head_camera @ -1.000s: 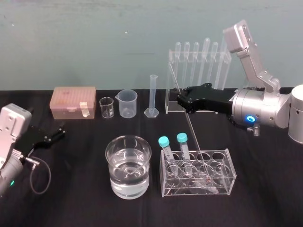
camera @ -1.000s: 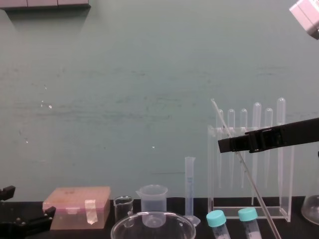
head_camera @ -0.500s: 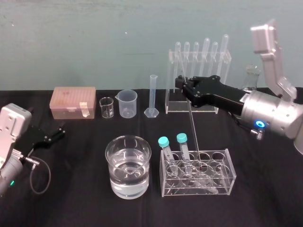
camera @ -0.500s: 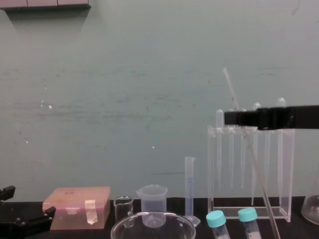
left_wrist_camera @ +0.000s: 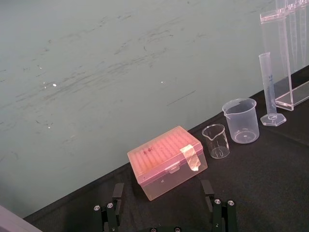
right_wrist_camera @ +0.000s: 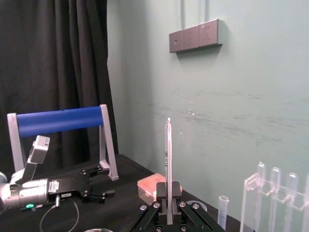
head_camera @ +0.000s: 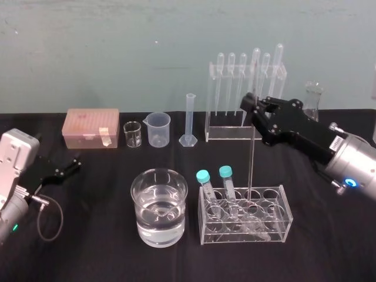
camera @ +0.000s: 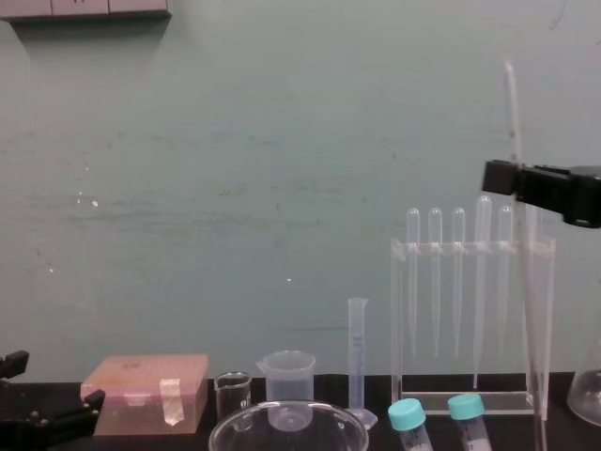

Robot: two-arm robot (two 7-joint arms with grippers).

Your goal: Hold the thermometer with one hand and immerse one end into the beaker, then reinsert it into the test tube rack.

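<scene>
I have the thermometer nearly upright, pinched by my right end effector, with its lower end straight below in the test tube rack. Swinging left toward the beaker before lifting clear could snap it against a well. The arm reaches in raised from the right. The left end effector sits parked above the surface, fingers spread.

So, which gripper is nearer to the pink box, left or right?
Left. The left gripper sits just in front of the pink box; the right gripper holds the thermometer far to its right.
</scene>
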